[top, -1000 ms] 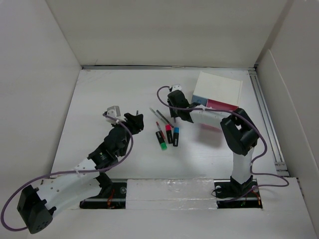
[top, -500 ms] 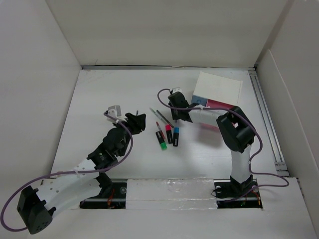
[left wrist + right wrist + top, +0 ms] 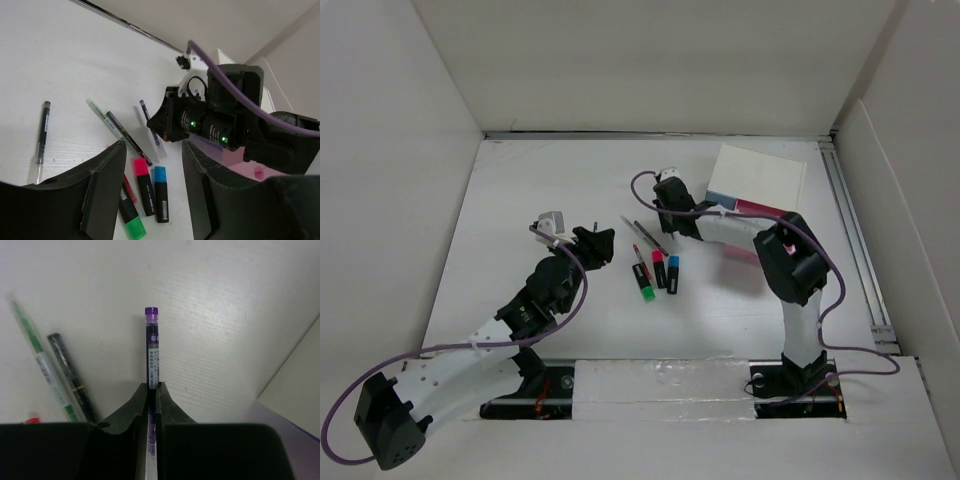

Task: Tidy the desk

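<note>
Nearest, the white table runs from the arm bases at 6 o'clock to the back panel at 12 o'clock, filling the floor between the white side panels. The left claw hangs left of centre above it, fingers part open, gripping nothing. At its 3 o'clock three highlighters lie side by side: green highlighter nearest, then pink highlighter and blue highlighter. A lone black pen lies apart from them, toward 9 o'clock. Beyond the highlighters, toward 12 o'clock, a green pen and a second black pen lie slantwise, close together. Just to their right the right claw is pressed together on a purple pen, pinching its barrel, purple cap pointing away. Farthest, at 1 o'clock, stands a white box with pink and blue drawer fronts.
</note>
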Motion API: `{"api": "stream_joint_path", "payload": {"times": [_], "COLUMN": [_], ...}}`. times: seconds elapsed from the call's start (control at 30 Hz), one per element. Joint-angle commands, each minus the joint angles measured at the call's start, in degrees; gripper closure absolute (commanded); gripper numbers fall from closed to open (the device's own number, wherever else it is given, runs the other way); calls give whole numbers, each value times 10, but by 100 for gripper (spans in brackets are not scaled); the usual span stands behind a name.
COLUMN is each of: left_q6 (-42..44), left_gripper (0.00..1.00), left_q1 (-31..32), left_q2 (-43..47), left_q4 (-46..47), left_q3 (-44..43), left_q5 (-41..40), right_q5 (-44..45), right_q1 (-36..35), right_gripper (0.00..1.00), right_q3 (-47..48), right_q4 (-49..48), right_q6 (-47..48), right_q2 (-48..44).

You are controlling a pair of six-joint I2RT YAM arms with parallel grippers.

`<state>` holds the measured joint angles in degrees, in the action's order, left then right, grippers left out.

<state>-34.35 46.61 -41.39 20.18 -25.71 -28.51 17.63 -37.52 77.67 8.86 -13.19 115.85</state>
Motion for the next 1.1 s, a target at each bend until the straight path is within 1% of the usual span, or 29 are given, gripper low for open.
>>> {"api": "stream_joint_path", "payload": {"times": [0.0,0.03,0.13,0.17,0.23,0.27,0.33,0.37,0.4,0.43,0.5,0.6,0.7,0.9,1.07], "left_q6": [8,8,8,9,8,8,6,6,6,5,5,5,5,5,5], "left_gripper": [55,56,56,56,56,56,56,56,56,56,55,56,56,55,56], "left_q1": [-2,-2,-2,-2,-2,-2,-2,-2,-2,-2,-2,-2,-2,-2,-2], "left_q2": [6,6,9,10,15,15,17,17,16,16,16,17,23,28,32], "left_q4": [23,24,21,21,21,23,26,28,29,30,29,28,28,28,29], "left_q3": [5,5,6,6,7,7,10,10,10,10,10,10,11,13,15], "left_q5": [5,4,4,5,8,9,16,19,23,24,26,24,27,30,33], "right_q5": [14,9,2,3,13,20,34,40,44,56,68,87,111,127,162], "right_q1": [-6,-6,-6,-6,2,14,29,38,55,65,82,103,122,127,127], "right_gripper": [96,96,95,95,95,95,95,95,95,95,97,99,97,96,94], "right_q3": [66,77,76,57,29,-7,-47,-81,-96,-111,-147,-184,-232,-264,-289], "right_q4": [-33,-38,-44,-45,-34,-32,-26,-23,-20,-14,-4,8,5,7,13], "right_q6": [38,43,62,73,81,87,89,90,91,92,92,86,85,82,90], "right_q2": [-69,-104,-170,-216,-264,-314,-365,-386,-427,-444,-486,-519,-551,-572,-584]}}
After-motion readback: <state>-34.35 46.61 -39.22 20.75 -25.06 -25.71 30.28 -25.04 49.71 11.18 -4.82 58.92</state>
